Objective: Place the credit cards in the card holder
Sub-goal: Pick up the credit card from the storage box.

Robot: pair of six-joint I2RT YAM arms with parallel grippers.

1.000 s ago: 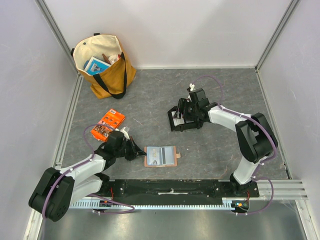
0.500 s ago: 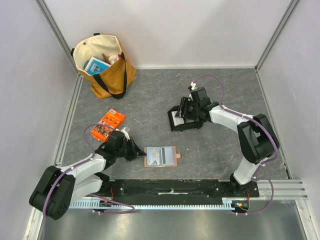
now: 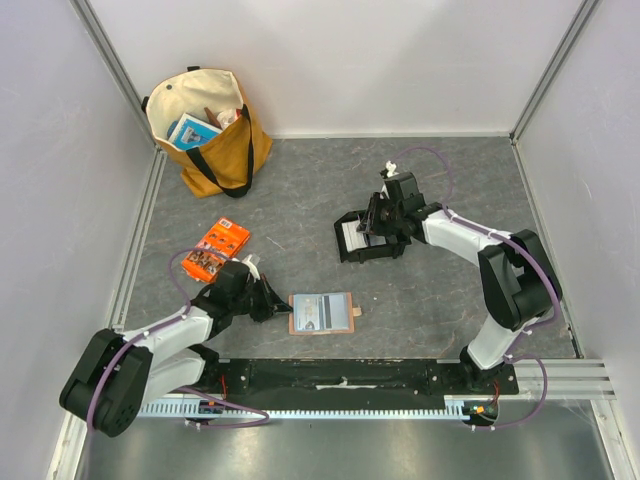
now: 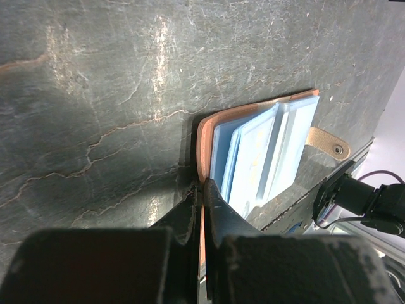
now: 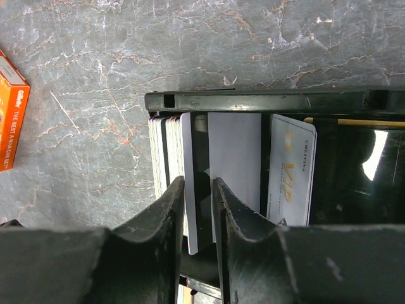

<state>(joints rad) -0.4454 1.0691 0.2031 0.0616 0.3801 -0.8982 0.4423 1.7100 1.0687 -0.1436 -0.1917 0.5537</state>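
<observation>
The card holder (image 3: 320, 312) lies open on the table, light-blue slotted face up, tan cover beneath. My left gripper (image 3: 275, 305) is shut on its left edge; the left wrist view shows the tan cover (image 4: 204, 142) pinched between my jaws (image 4: 203, 190). The credit cards (image 5: 166, 152) stand on edge in a short stack in the left part of the black tray (image 5: 253, 100). My right gripper (image 5: 198, 187) hangs over them, jaws a little apart, with one white card (image 5: 188, 190) between the fingers. A white VIP card (image 5: 290, 171) leans further right. From above, my right gripper (image 3: 375, 225) is over the tray (image 3: 365, 252).
An orange printed packet (image 3: 215, 248) lies behind my left arm and also shows in the right wrist view (image 5: 11, 120). A tan tote bag (image 3: 205, 130) with items stands at the back left. Walls close in the table on three sides.
My right gripper has shifted slightly right and back over the tray. The left gripper and the card holder have not moved.
</observation>
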